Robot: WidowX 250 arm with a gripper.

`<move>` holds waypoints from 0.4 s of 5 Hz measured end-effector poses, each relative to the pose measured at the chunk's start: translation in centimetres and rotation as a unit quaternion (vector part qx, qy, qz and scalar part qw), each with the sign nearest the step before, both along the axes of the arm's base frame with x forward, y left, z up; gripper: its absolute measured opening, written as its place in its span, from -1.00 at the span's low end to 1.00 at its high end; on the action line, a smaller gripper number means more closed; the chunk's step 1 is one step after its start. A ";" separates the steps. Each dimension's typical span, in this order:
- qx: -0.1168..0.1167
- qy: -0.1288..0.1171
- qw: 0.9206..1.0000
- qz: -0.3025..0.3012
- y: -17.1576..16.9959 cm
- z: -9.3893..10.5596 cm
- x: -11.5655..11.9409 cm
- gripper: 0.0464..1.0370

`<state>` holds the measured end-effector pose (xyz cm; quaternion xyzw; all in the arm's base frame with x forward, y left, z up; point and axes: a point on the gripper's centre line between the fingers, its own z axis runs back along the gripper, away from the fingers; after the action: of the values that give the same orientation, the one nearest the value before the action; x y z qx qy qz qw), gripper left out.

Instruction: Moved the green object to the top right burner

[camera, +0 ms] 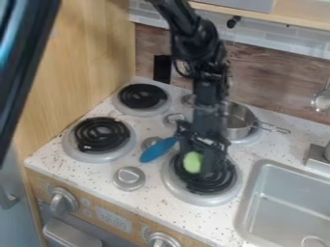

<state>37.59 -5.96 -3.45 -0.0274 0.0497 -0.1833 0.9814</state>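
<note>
Camera view: black robot gripper point(201, 163) at front-right black coil burner point(203, 187); can't tell if it's pinching anything. Rounded light-green object point(192, 162) at same burner, by gripper's lower end. Silver metal pot point(238, 121) on back-right burner point(249, 138). Blue oblong object point(157, 150) near green 1.

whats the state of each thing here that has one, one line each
green object: at the front right burner, by the pincer; gripped or not, cannot tell
pincer: lowered over the front right burner
front right burner: black coil, no glow
pot: upright, uncovered, on the back right burner
blue object: left of the pincer in the picture
front left burner: no glow
back left burner: no glow
</note>
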 end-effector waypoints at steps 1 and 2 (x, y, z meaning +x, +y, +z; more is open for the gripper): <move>-0.004 -0.006 1.000 -0.004 -0.3 0.0 0.2 0.14; -0.003 -0.007 1.000 0.001 -0.3 -0.1 0.1 0.29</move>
<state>37.71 -6.23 -3.59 -0.0291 0.0420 -0.1829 0.9818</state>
